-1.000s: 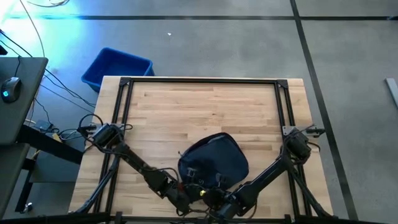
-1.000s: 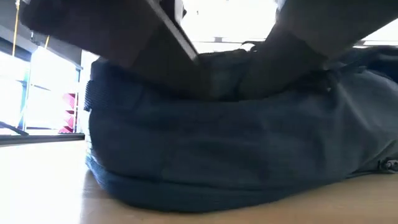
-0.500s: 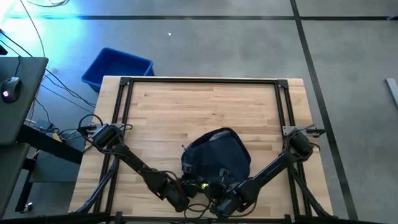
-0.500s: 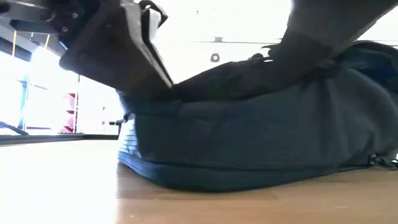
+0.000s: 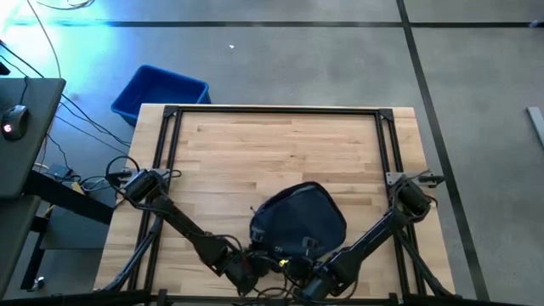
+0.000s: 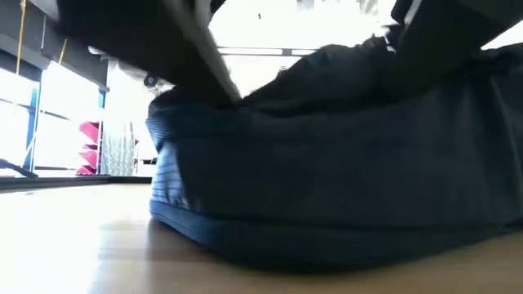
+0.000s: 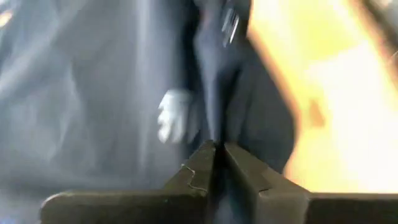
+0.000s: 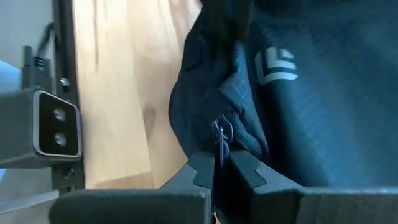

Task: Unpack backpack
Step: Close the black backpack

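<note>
Here, backpack (image 5: pixel 297 217) on wooden table (image 5: pixel 255 153), both grippers pinched on it, blue bin (image 5: pixel 159 92) beyond.

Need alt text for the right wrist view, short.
The right gripper, fingers closed, pinches a zipper pull at the edge of the dark navy backpack, which bears a small white label. Beside the bag lie the wooden table and its black frame.

I work in a lab-like hall: grey concrete floor (image 5: pixel 340 59) with taped lines, my framed wooden table (image 5: pixel 280 153), loose cables (image 5: pixel 81 119), big bright windows (image 6: pixel 57 114).
</note>
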